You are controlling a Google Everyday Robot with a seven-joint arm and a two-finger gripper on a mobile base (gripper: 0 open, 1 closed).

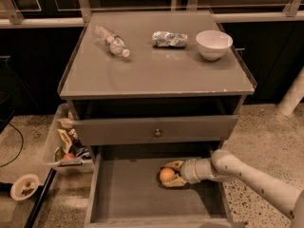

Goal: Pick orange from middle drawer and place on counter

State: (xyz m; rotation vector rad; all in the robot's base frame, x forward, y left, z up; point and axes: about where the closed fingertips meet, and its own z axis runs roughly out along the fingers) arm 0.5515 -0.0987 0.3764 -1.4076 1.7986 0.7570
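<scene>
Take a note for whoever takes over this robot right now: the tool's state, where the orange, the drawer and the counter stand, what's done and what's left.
Tool: inside the open middle drawer, reaching in from the right, closing on the orange with a finger on either side.
Orange: low in the drawer, right of centre, apparently on the floor and not yet lifted.
Counter: holds a bottle, a crumpled packet and a white bowl.
Done: drawer open, fingers around the orange.
Left: finish the grasp, lift the orange out, set it on the counter, release.
</scene>
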